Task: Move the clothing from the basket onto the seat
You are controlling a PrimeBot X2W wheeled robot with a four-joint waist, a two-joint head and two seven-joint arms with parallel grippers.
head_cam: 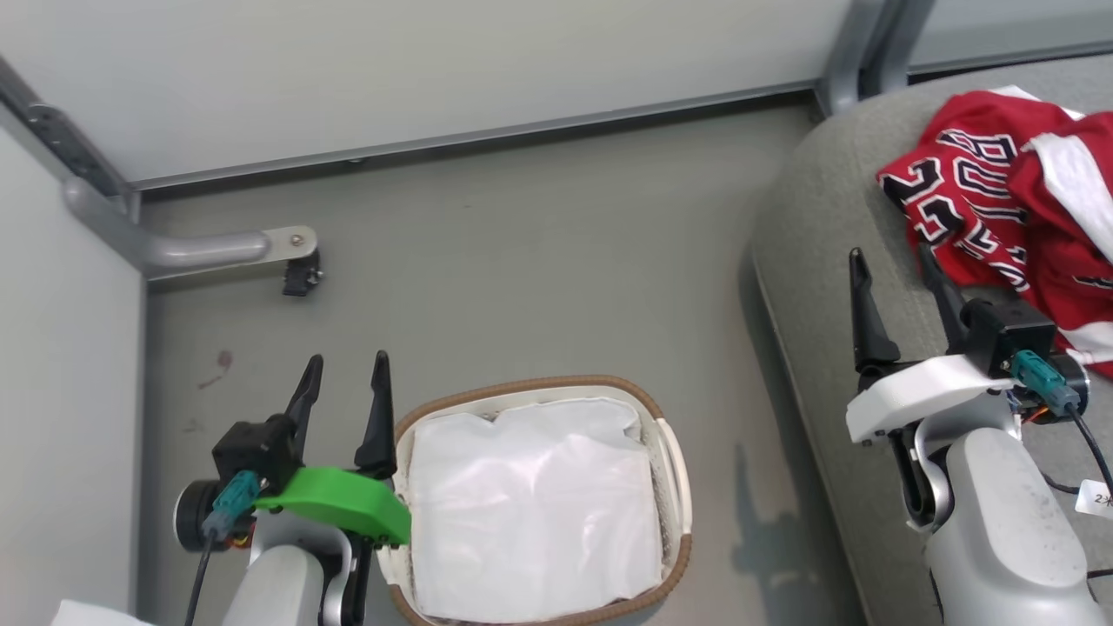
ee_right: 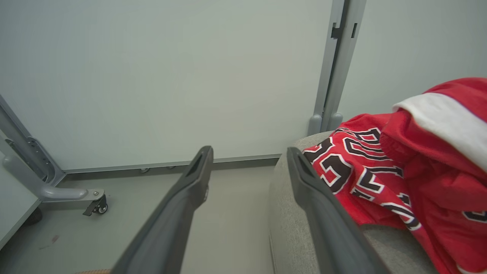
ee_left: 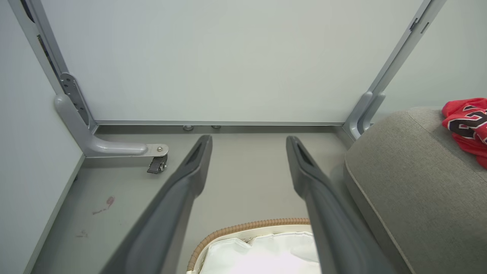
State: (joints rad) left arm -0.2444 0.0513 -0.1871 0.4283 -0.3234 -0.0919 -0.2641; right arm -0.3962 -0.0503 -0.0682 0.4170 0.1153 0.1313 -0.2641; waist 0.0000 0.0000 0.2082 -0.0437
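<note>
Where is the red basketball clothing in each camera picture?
Head view: the clothing lies at the upper right, on the seat.
Left wrist view: the clothing peeks in at the right edge, on the seat.
Right wrist view: the clothing spreads over the right side, on the seat.
Shared landmark: the caster on the grey panel foot, at the left in every view.

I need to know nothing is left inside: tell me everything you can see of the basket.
The basket is small and oval, with white plastic walls and a brown woven rim. It stands upright on the grey floor, left of the seat and apart from it. A crumpled white liner is all that lies in it. The left gripper hovers at its left edge; contact is unclear.
</note>
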